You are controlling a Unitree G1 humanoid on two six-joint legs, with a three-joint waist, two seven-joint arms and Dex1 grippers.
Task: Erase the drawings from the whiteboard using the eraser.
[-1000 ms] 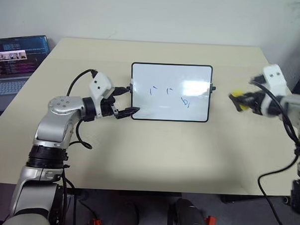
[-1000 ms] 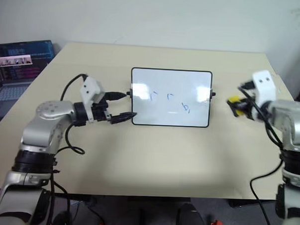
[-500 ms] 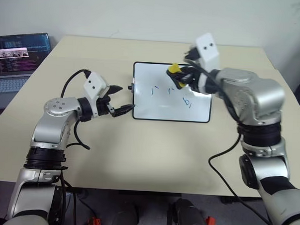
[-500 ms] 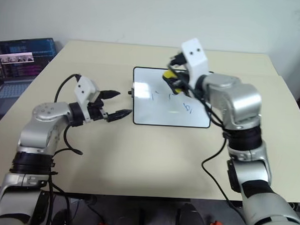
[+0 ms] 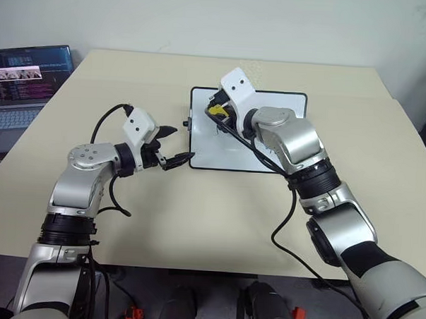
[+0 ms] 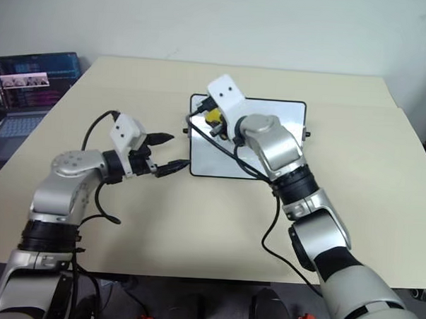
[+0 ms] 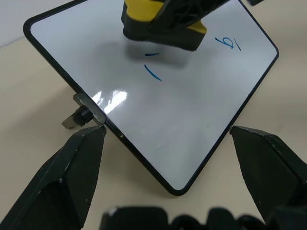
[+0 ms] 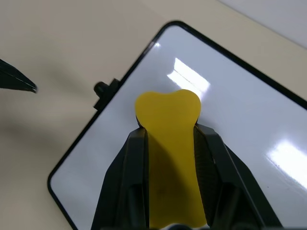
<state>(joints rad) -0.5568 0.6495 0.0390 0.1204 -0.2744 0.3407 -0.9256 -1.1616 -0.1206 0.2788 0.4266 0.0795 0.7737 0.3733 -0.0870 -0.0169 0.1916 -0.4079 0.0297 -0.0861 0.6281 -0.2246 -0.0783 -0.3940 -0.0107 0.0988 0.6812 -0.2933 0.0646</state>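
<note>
Beige table (image 5: pixel 196 222), bare apart from the board; an open laptop (image 5: pixel 22 80) sits off its far left corner, well away from both pincers.

Whiteboard (image 5: pixel 285 134) lies flat mid-table, dark knob (image 7: pixel 76 117) on its left edge. The left gripper (image 5: pixel 177 145) sits just off that edge, fingers spread, nothing between them, one fingertip (image 7: pixel 91 139) close beside the knob.

Right gripper (image 5: pixel 216 114) hangs over the board's left half, fingers pinching the yellow eraser (image 5: pixel 215 110). Dark underside faces the board.

Drawings: two short blue strokes (image 7: pixel 153 72) directly below the eraser; a small blue squiggle (image 7: pixel 229 44) further right, clear of it. Contact between eraser and surface: cannot tell.
</note>
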